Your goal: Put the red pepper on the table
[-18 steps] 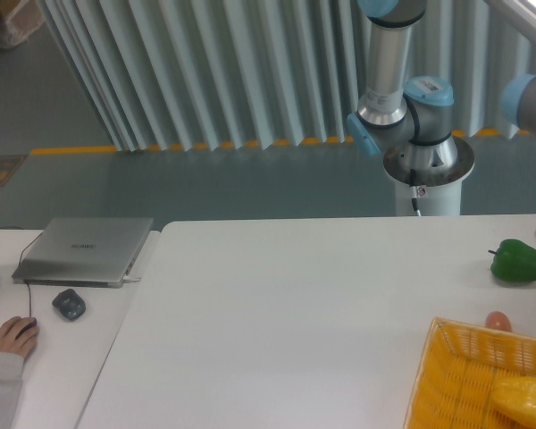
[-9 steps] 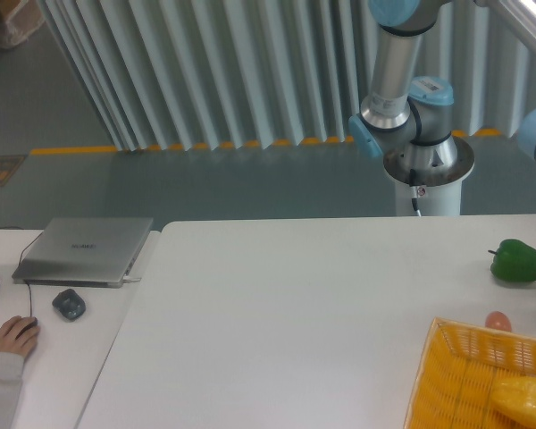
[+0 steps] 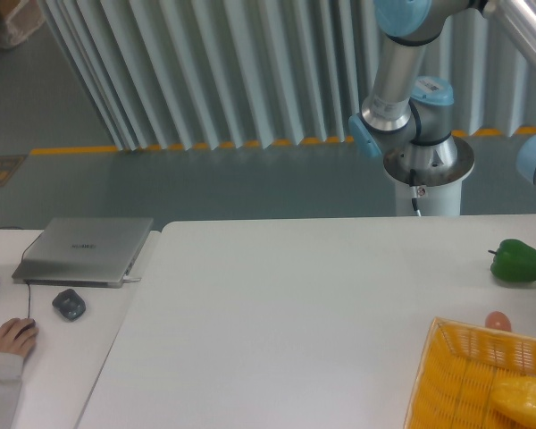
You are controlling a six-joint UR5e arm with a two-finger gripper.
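The red pepper does not show clearly in this view. A small reddish-orange round thing (image 3: 498, 320) peeks out just behind the far rim of the woven yellow-orange basket (image 3: 456, 375), and I cannot tell what it is. The white table (image 3: 295, 313) fills the lower frame. Only the arm's base, upper arm and parts of the forearm and wrist show, behind the table's far edge. The gripper is outside the frame, to the right.
A green pepper (image 3: 518, 260) lies on the table at the far right. A yellow pepper (image 3: 523, 399) lies in the basket. On a side desk at the left are a closed laptop (image 3: 85, 248), a dark small object (image 3: 69, 304) and a person's hand (image 3: 13, 337).
The arm's links have swung down and to the right. A dark part at the right edge beside the green pepper has left the frame. The peppers and basket have not moved.
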